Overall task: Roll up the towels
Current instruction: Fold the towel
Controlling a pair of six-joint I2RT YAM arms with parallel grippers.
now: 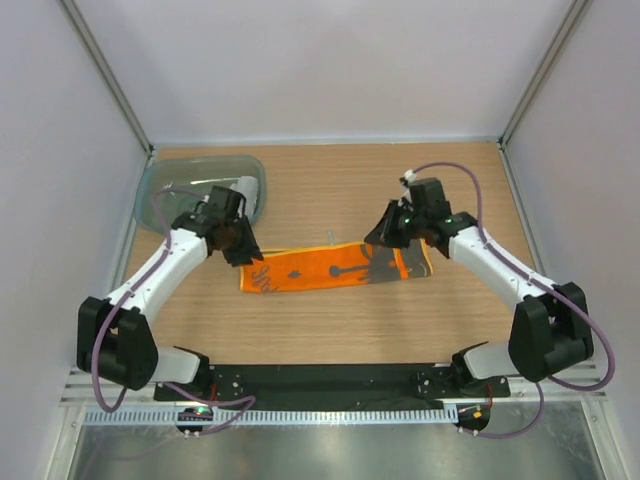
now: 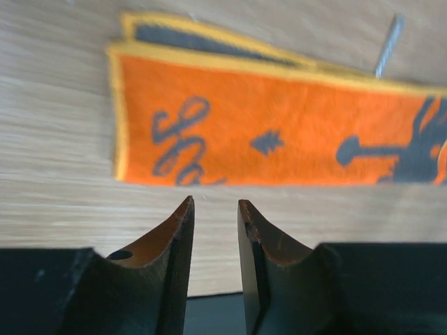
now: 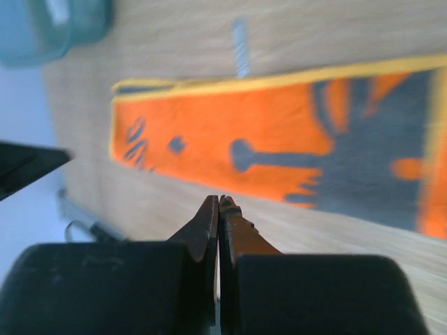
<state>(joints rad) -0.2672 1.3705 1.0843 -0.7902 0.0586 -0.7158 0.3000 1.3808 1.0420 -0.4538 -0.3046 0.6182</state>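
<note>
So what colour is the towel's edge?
Yellow, bordering the orange towel; clearest in the left wrist view.

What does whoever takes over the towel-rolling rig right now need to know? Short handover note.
Left hand: jaws part open, empty, by the left end of the orange towel.
Right hand: shut, empty, near the towel's right end.
Orange towel: folded into a long flat strip in the middle of the table, not rolled.
Teal tub: far left. A pale grey shape shows in it, partly behind the left arm. It may be the grey towel, but I cannot confirm that.
Done: orange towel folded lengthwise.
Left: roll the orange strip, then check the grey one.
</note>
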